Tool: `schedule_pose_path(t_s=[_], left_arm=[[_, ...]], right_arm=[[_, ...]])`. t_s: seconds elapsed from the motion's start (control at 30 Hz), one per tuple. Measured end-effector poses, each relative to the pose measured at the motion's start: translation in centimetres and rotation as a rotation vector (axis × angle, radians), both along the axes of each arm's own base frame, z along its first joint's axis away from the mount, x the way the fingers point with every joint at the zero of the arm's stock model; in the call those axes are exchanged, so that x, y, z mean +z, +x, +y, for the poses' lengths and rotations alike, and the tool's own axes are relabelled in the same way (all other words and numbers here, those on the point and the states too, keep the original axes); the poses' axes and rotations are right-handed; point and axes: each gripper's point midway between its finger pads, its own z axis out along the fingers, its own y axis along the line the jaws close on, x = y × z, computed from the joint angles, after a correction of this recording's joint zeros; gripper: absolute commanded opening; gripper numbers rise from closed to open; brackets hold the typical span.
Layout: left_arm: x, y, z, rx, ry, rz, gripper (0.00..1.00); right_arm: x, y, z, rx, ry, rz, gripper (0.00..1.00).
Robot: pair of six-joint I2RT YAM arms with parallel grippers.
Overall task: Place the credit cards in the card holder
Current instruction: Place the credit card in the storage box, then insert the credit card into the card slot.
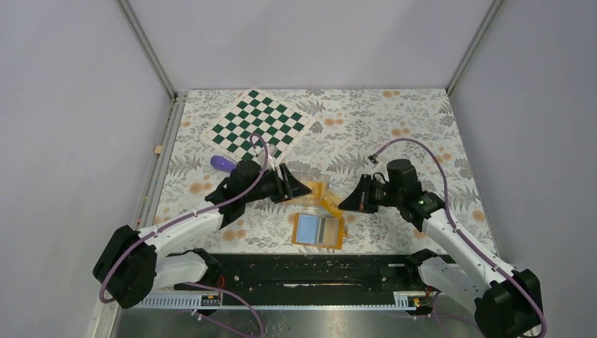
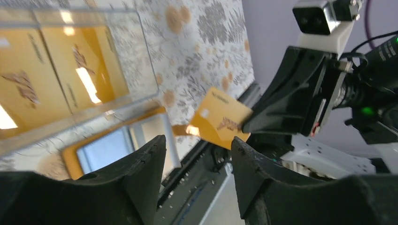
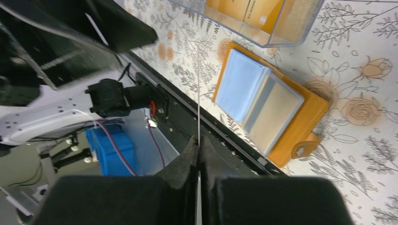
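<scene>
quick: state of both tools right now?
Left tool: open, holding nothing.
Right tool: closed on a gold credit card.

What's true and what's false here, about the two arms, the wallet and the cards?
1. The right gripper pinches a gold card. True.
2. The card holder lies shut. False: it lies open, its blue and grey inside showing.
3. The left gripper is open and empty. True.
4. The chessboard lies beside the arm bases. False: it lies at the far side of the table.
5. The clear box is empty. False: gold cards lie in it.
</scene>
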Motion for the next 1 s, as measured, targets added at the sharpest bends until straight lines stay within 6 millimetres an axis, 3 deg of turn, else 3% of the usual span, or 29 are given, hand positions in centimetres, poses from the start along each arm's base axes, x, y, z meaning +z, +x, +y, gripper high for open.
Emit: schedule_pose_path(t_s=[0.17, 0.3, 0.5, 1.0], left_arm=[[-0.7, -2.8, -1.3, -0.026, -0.123, 0.095, 0.53], [1.2, -3.8, -3.0, -0.057, -0.233, 0.110, 0.51], [3.3, -3.2, -4.6, -0.065, -0.364, 0.113, 0.45], [1.3, -2.4, -4.5, -0.012, -0.294, 0.158, 0.41]], right_arm=[[1.0, 0.3, 0.6, -0.089, 0.114, 0.026, 0.00], [1.7, 1.1, 1.0, -0.171, 0.216, 0.045, 0.00], [2.7, 1.9, 1.6, -0.225, 0.331, 0.081, 0.00], [4.9, 2.3, 1.5, -0.239, 0.394, 0.021, 0.00]])
